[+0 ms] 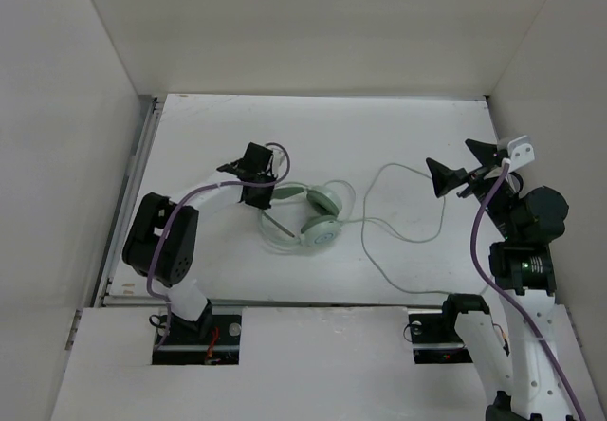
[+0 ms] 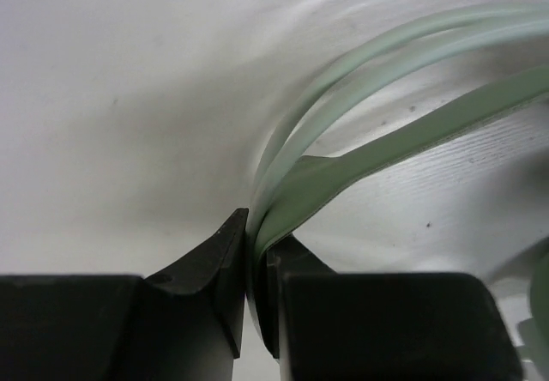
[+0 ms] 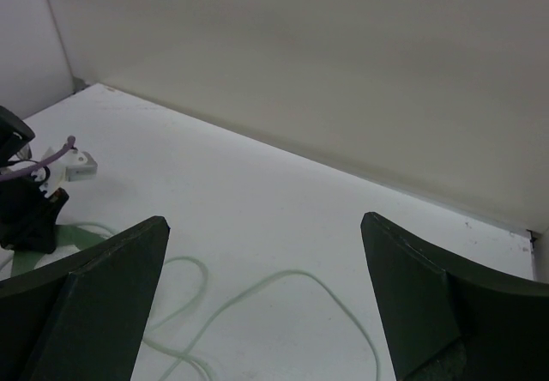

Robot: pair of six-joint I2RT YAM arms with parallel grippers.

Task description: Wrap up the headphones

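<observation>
The pale mint-green headphones [image 1: 321, 231] lie in the middle of the white table, ear cups close together. My left gripper [image 1: 265, 196] is down at their left end, shut on the curved headband [image 2: 386, 136], which runs up and right from between the closed fingers [image 2: 214, 261]. The thin pale-green cable [image 1: 417, 242] lies loose in loops to the right of the headphones. My right gripper [image 1: 448, 160] hangs open and empty above those loops. In the right wrist view the cable [image 3: 283, 282] shows on the table between the spread fingers [image 3: 111, 269].
White walls [image 1: 332, 23] close the table in at the back and on both sides. A metal rail [image 1: 133, 189] runs along the left edge. Purple robot cables [image 1: 486, 214] hang along both arms. The left arm [image 3: 21, 201] shows at the left of the right wrist view.
</observation>
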